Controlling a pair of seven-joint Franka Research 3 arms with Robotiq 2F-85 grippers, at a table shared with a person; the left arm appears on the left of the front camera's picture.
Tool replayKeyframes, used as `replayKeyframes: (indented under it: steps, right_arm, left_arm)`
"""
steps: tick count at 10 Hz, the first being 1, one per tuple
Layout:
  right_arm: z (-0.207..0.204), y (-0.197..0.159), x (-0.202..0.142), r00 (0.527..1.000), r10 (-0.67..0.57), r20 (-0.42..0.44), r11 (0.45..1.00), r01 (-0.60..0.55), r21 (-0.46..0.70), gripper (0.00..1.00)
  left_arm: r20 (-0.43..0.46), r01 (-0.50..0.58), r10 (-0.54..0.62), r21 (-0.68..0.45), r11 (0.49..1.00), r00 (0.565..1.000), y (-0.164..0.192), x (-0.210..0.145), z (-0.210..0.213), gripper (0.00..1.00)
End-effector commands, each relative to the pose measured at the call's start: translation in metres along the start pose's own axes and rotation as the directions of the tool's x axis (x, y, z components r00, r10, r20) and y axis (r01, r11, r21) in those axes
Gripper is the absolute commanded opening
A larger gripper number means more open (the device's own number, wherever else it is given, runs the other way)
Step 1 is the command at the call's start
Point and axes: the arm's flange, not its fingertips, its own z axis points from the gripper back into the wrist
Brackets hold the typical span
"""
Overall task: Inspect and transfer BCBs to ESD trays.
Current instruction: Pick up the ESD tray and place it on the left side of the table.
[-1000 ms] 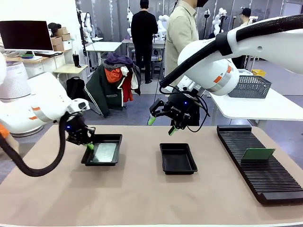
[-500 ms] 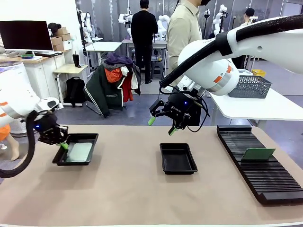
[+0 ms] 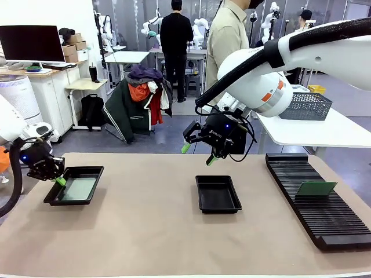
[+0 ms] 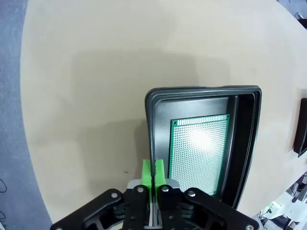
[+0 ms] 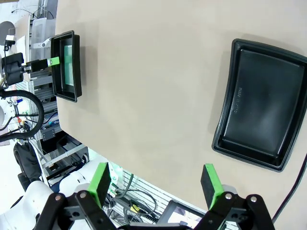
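Our left tool [image 3: 59, 180] pinches the rim of the loaded tray [image 3: 94, 185], sparing the BCB [image 4: 199, 153] inside any contact — our right tool [image 3: 197, 154] hangs wide, high near the empty tray [image 3: 218, 194], ready.

Left gripper [image 3: 59, 181] pinched closed, low, far left; right gripper [image 3: 197, 154] spread wide, raised.

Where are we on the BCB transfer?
Done: one BCB lies in the left tray. In hand: the left gripper is clamped on that tray's rim. Left: the middle tray is empty, one board stands in the rack, and the right gripper hangs open in the air.
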Motion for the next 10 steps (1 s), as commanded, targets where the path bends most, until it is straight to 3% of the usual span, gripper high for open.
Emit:
replayKeyframes:
  steps: [1,8,10]
  right_arm:
    - [0.000,0.003,0.002,1.000,-0.018,0.004,1.000,0.018,-0.021,1.00]
    - [0.000,0.003,0.002,1.000,-0.018,0.004,1.000,0.018,-0.021,1.00]
    - [0.000,0.003,0.002,1.000,-0.018,0.004,1.000,0.018,-0.021,1.00]
  left_arm:
    - [-0.027,0.014,-0.014,0.016,1.000,1.000,0.008,0.011,-0.005,0.03]
    - [-0.009,0.005,-0.005,0.012,1.000,1.000,0.019,0.008,-0.033,0.03]
    - [-0.039,-0.006,0.007,0.022,1.000,0.999,0.014,0.015,-0.030,0.03]
